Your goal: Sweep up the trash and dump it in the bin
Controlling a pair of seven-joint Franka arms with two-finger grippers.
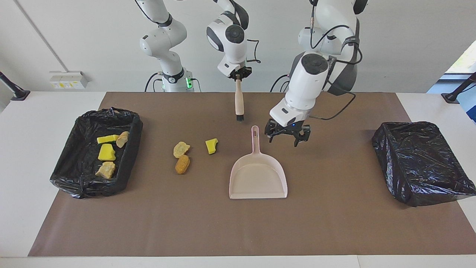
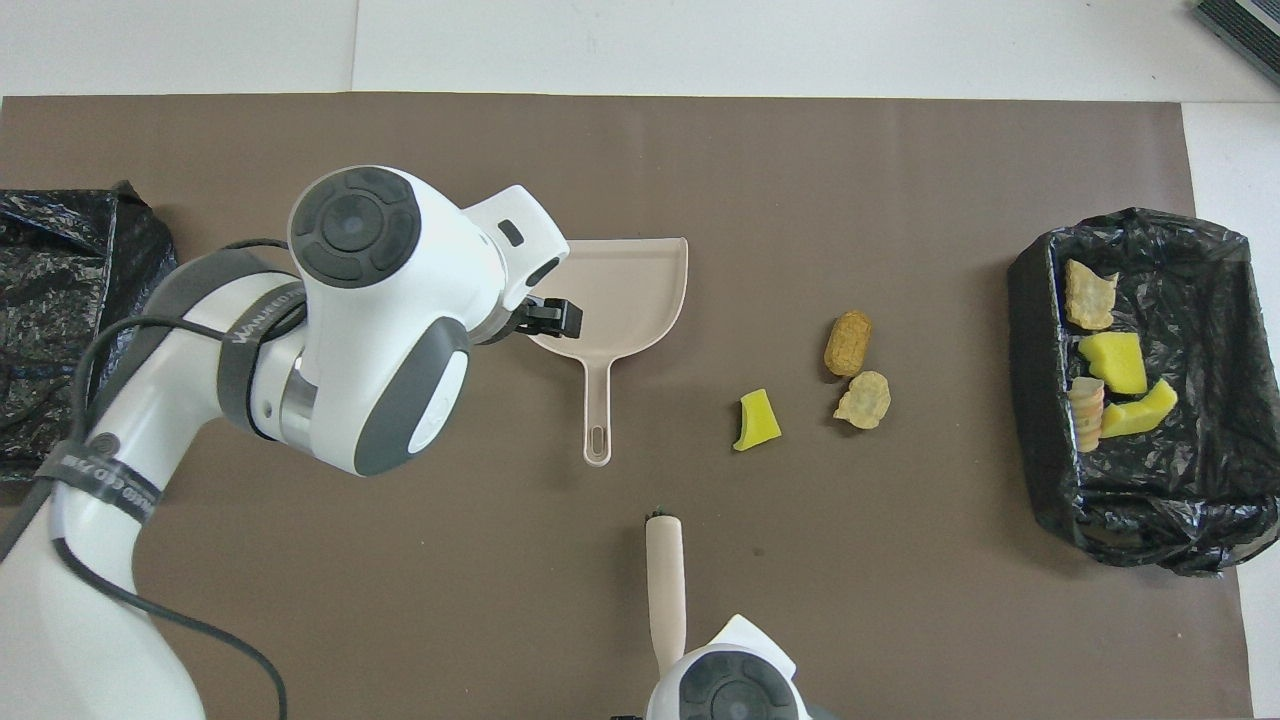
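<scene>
Beside the dustpan [image 1: 258, 175] handle, the left gripper [image 1: 286, 136] hung with fingers spread, holding nothing; it would do best to settle squarely over that thin handle before pinching. The right gripper [image 1: 238, 76] was clenched on the brush [image 1: 239, 102], raised. Three trash scraps [image 1: 182, 156], yellow sponge and tan lumps, lay on the mat between pan and bin [image 1: 131, 145]; four sat inside it.

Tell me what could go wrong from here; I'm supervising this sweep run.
The open left gripper hangs beside the dustpan handle, not around it; closing there could miss or nudge it. The brush hangs from the shut right gripper; a hard sweep could scatter the three loose scraps past the pan.
</scene>
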